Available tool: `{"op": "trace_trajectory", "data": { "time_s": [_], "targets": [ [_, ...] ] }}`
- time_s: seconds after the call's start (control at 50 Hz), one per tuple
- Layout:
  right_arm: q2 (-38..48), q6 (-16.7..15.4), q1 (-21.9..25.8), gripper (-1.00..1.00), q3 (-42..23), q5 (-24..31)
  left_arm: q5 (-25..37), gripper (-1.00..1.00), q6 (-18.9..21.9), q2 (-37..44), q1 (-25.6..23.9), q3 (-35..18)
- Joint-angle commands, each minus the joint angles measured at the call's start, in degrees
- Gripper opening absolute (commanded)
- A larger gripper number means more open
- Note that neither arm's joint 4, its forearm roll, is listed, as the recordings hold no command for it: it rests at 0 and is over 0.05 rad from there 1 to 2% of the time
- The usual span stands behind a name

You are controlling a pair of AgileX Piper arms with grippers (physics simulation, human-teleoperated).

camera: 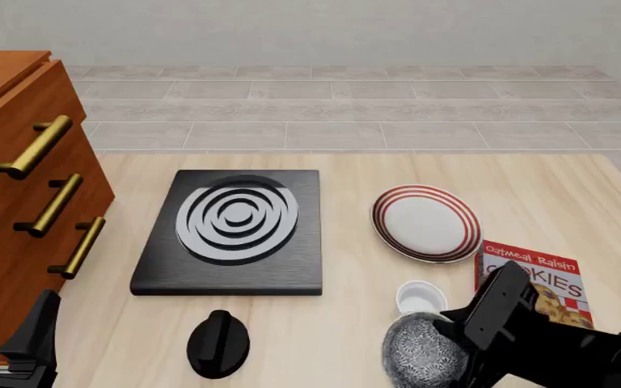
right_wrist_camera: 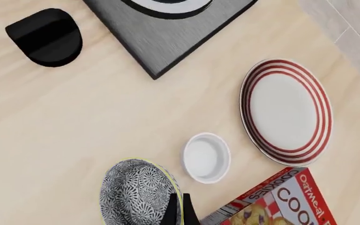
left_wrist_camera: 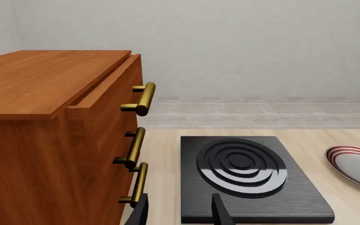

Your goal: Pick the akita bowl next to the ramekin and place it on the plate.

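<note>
My right pincer (right_wrist_camera: 178,206) pinches the akita bowl's (right_wrist_camera: 136,192) rim, just beside the ramekin (right_wrist_camera: 206,157); my left pincer (left_wrist_camera: 178,211) is spread.

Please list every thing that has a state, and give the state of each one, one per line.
akita bowl: upright, right end effector shut on its rim
ramekin: upright, empty, on the table
plate: empty, nothing on it yet
cabinet top drawer: closed
cookie box: lying flat
stove knob: on the table, apart from the stove
left end effector: open, holding nothing
</note>
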Motion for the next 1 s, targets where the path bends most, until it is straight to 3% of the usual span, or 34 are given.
{"op": "trace_trajectory", "data": {
  "time_s": [0.02, 0.82, 1.0],
  "targets": [
    [-2.90, 3.95, 0.09, -1.00, -0.88, 1.06, 0.00, 1.00, 0.00, 0.00, 0.00, 0.00],
    [-9.19, 18.43, -0.64, -1.00, -1.36, 1.32, 0.00, 1.00, 0.00, 0.00, 0.00, 0.00],
    [-11.60, 24.38, -1.00, -1.00, -3.96, 3.81, 0.00, 1.00, 0.00, 0.00, 0.00, 0.00]
  ]
}}
